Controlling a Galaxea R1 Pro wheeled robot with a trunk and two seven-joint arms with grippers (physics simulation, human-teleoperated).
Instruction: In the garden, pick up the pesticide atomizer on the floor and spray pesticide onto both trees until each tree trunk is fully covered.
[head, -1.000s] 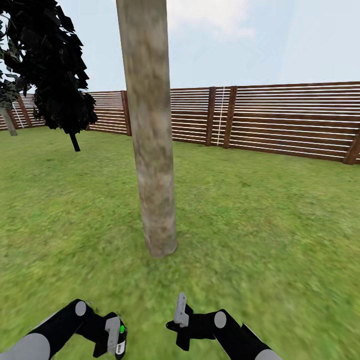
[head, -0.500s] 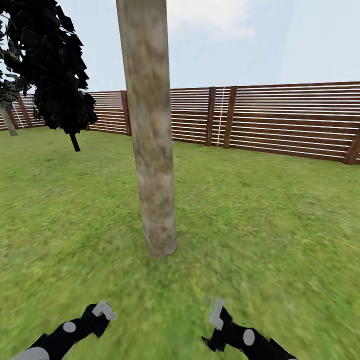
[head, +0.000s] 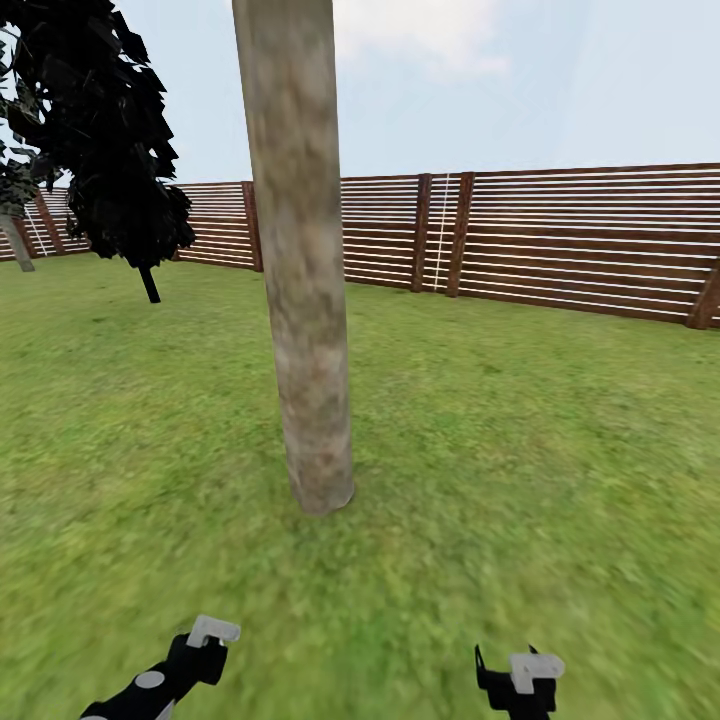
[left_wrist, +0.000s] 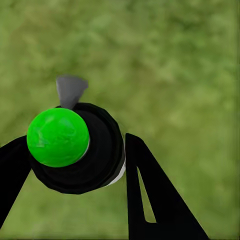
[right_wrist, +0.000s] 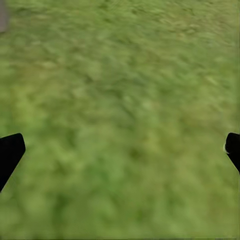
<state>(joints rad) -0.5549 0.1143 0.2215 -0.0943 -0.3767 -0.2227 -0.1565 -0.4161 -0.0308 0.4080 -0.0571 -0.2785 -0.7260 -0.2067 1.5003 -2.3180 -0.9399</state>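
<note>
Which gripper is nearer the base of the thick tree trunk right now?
Left, by a modest margin. The left gripper sits on the lawn side just left of the tree trunk base, its jaws holding the atomizer. The right gripper is lower and farther off to the right.

Both arms are finished in glossy black, each tipped with a pale grey block-shaped part. A grey round joint cap is set into the left arm behind its fingers. Flat, black, tapering fingers are seen on the left gripper, one pierced by a narrow slot.

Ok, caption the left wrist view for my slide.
Left gripper fingers shut on the green-capped pesticide atomizer, above blurry lawn.
</note>
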